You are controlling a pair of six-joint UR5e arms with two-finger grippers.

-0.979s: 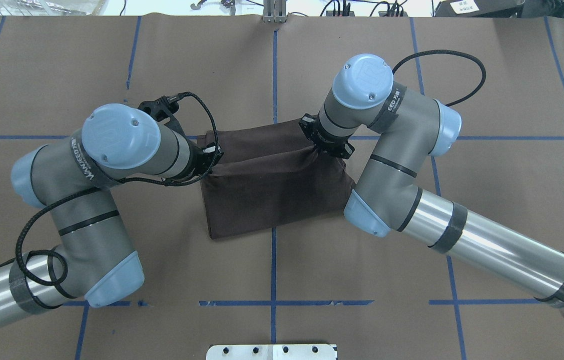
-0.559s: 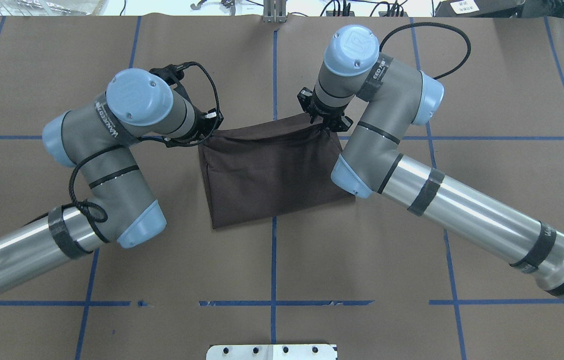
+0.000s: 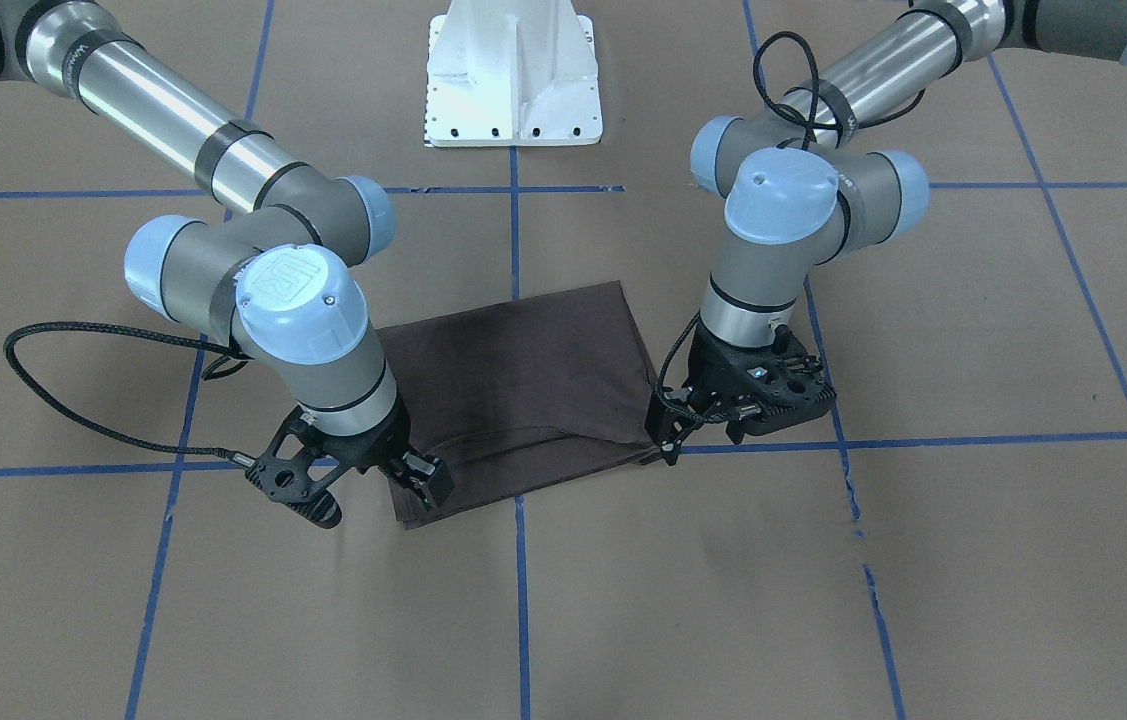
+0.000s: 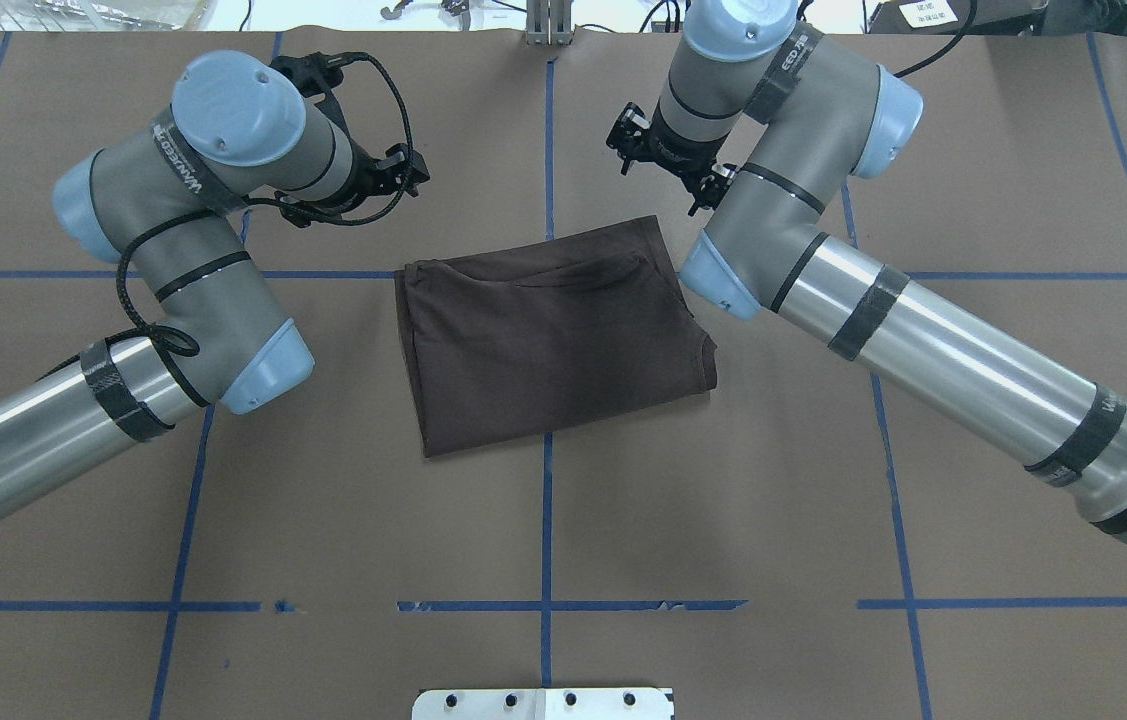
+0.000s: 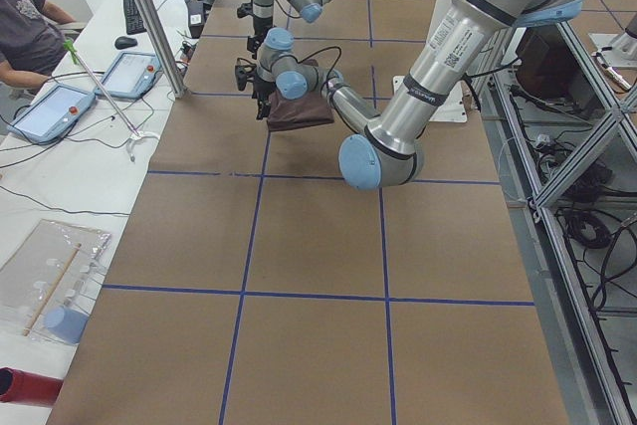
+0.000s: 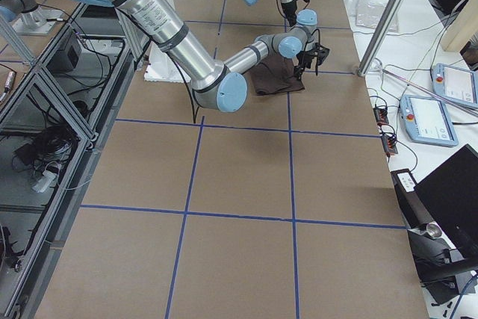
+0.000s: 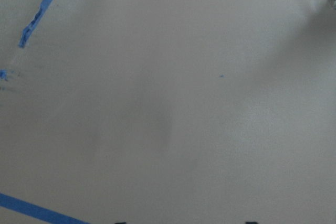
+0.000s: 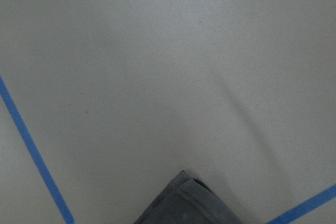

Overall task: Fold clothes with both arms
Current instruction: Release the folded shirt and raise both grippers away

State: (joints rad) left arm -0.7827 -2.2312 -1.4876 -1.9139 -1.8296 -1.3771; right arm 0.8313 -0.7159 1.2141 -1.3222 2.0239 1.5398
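Observation:
The dark brown T-shirt lies folded into a flat rectangle at the table's centre, also seen in the front view. My left gripper hovers beyond the shirt's far left corner, apart from the cloth and open; in the front view it hangs by that corner. My right gripper hovers past the far right corner, open and empty, and the front view shows it by the cloth's edge. The right wrist view catches only a shirt corner.
Brown paper with blue tape lines covers the table. The white pedestal base stands on the robot's side. A metal post rises at the far edge. A person sits at a side bench with tablets.
Both grippers carried the shirt's edge toward the far side, let go of it and moved on past it. The shirt now lies flat with one more fold.

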